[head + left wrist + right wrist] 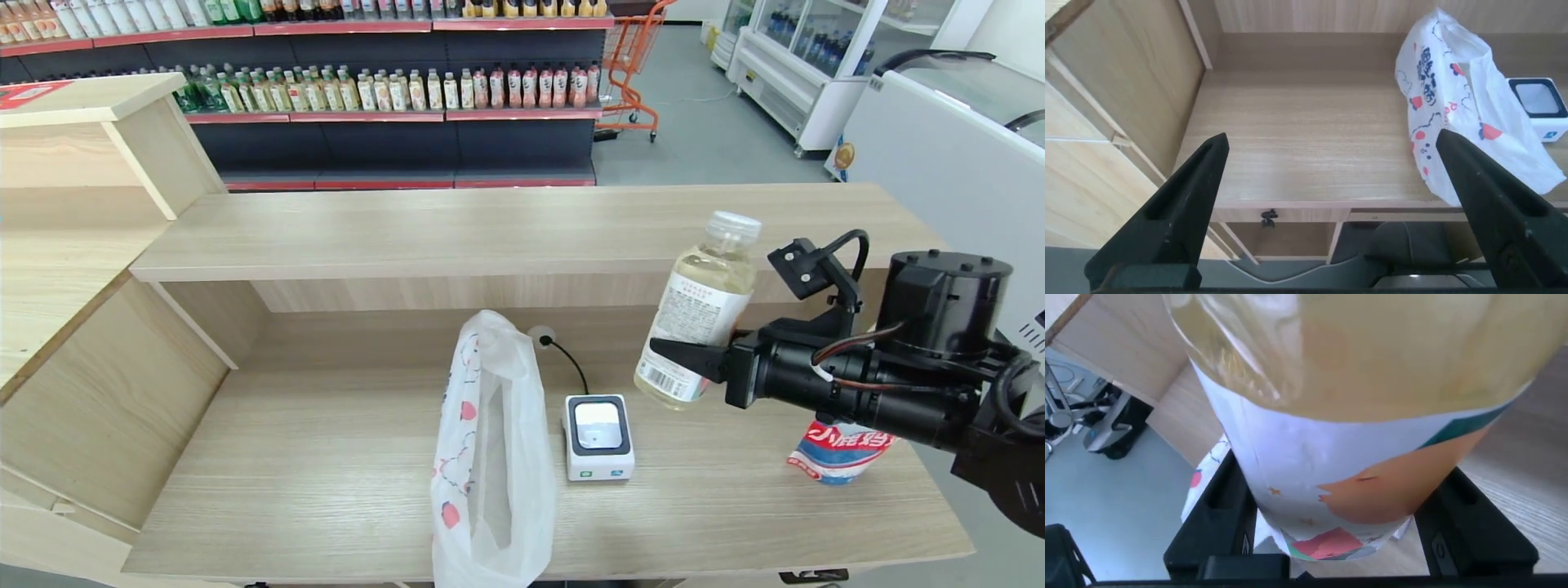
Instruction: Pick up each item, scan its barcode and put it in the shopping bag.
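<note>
My right gripper [684,349] is shut on a clear bottle [700,313] of pale yellow drink with a white cap and a white barcode label. It holds the bottle tilted in the air, just right of the white barcode scanner [598,437]. In the right wrist view the bottle [1355,416] sits between the black fingers [1221,518]. The white shopping bag [490,457] with red prints stands left of the scanner, mouth upward. My left gripper [1335,212] hangs open over the counter's front edge, with the bag [1454,106] and scanner [1539,100] farther off.
A red, white and blue snack packet [839,452] lies on the counter [286,474] under my right arm. A raised wooden ledge [490,229] runs along the back and a wooden side wall [106,392] closes the left. The scanner's cable [571,363] runs back.
</note>
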### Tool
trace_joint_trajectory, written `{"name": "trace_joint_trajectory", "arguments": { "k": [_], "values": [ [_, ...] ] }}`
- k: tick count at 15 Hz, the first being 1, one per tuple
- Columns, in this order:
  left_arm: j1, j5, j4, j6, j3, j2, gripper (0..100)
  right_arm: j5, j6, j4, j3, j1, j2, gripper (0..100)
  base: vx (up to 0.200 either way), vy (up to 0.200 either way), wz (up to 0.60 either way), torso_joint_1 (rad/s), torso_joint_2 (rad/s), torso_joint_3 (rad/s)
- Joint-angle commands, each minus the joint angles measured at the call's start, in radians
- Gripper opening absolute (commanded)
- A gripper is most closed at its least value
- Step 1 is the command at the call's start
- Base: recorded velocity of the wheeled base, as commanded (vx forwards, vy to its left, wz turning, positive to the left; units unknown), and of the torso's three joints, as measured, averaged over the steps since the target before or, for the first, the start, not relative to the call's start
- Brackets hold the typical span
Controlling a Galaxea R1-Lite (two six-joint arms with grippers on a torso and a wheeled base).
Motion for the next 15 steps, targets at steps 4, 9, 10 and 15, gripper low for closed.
{"name": "trace_joint_trajectory", "arguments": {
  "k": [4, 9, 10, 15],
  "values": [
    [0.0, 0.0, 0.0, 0.001, 0.0, 0.0, 100, 0.002, -0.004, -0.01, -0.018, 0.041, 0.093, 0, 0.0, 0.15, 0.0, 0.003, 0.0, 0.002],
    [0.0, 0.0, 0.0, 0.001, 0.0, 0.0, 100, -0.001, -0.029, -0.113, -0.063, 0.038, 0.302, 0, 0.0, 0.0, 0.0, 0.0, 0.0, 0.0],
    [0.0, 0.0, 0.0, 0.001, 0.0, 0.002, 100, 0.001, -0.057, -0.162, -0.058, 0.04, 0.346, 0, 0.0, 0.0, 0.0, 0.0, 0.0, 0.0],
    [0.0, 0.0, 0.0, 0.001, 0.0, 0.0, 100, 0.004, -0.153, -0.351, -0.078, 0.049, 0.545, 0, 0.0, 0.0, 0.0, 0.0, 0.0, 0.0]
  ]
}}
